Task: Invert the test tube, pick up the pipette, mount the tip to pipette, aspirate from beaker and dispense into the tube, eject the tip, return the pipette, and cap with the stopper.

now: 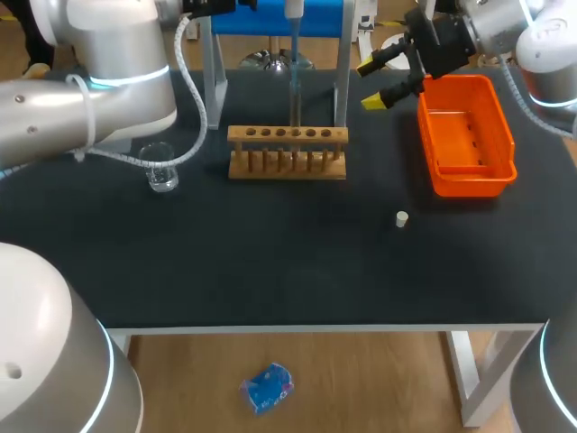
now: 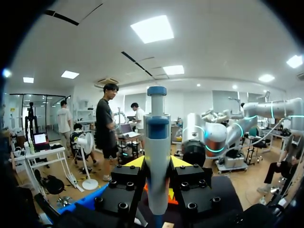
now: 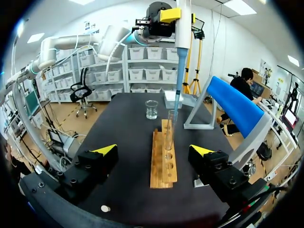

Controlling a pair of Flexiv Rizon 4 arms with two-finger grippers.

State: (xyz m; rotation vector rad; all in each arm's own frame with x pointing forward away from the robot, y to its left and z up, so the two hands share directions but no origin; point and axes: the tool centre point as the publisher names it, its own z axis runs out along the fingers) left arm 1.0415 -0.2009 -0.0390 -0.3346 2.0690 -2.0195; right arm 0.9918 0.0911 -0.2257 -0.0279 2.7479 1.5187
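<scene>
Nearest the front edge of the tabletop [image 1: 270, 262], toward its right side, lies the small white stopper [image 1: 402, 217], on its own. Farther back, at the middle, stands the wooden rack [image 1: 287, 153]. The test tube [image 3: 169, 133] stands upright in one of its middle holes, mouth up. Straight above it hangs the pipette [image 2: 157, 137], its long axis vertical and its tip pointing down in line with the tube. The tip's end is at the tube's mouth; whether it is inside I cannot tell. The left gripper [image 2: 156, 165] pinches the pipette's body from both sides, so the left arm is the one placed for dispensing, which looks like the step in hand. That step turns on the tip staying on the tube's axis. The beaker [image 1: 160, 170] sits left of the rack. The right gripper [image 1: 371, 84] hovers spread and empty over the far right, beside the orange bin [image 1: 469, 185], and is the nearer gripper to the stopper.
</scene>
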